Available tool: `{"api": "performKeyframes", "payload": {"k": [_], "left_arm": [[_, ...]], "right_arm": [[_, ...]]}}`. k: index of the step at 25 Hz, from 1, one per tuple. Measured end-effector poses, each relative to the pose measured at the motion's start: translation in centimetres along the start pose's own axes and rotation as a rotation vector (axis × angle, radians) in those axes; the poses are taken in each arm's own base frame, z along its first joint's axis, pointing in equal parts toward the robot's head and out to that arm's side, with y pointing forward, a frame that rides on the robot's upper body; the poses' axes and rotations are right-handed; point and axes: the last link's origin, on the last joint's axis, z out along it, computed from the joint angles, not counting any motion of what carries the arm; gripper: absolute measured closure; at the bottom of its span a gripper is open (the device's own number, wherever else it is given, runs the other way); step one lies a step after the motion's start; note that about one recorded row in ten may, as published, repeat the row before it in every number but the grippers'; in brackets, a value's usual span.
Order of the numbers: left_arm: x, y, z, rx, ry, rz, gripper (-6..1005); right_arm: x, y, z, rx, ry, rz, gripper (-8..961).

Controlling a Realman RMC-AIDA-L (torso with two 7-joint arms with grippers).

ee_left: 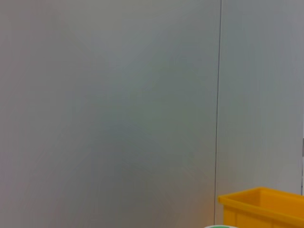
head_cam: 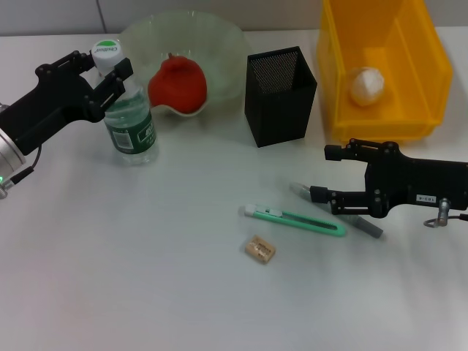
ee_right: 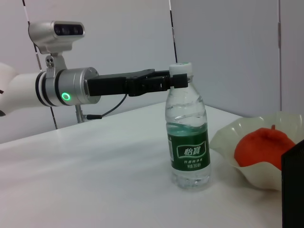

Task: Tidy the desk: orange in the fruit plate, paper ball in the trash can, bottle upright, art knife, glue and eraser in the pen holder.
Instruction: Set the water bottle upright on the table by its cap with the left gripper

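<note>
Left gripper [head_cam: 108, 68] is seen in the head view closed about the neck of the upright bottle [head_cam: 130, 124], steadying it on the worktop [head_cam: 146, 278]; right gripper [head_cam: 325, 174] spreads wide over the glue [head_cam: 363, 224]. Right wrist view confirms the neck grip.

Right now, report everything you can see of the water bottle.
The bottle is clear plastic with a green label bearing white characters and a white cap with a green printed top. It stands upright on the desk, partly filled with water, just left of the fruit plate and apart from it. The left gripper brackets its neck just under the cap, fingers on either side.
</note>
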Motion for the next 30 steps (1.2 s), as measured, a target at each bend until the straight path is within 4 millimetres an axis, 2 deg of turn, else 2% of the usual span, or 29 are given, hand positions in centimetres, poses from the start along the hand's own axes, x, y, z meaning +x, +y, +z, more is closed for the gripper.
{"api": "performKeyframes", "payload": {"k": [30], "left_arm": [[-0.03,0.13,-0.01,-0.008,0.0,0.008,438]], "right_arm": [[-0.02,-0.03,0.05,0.001,0.0,0.003,142]]}}
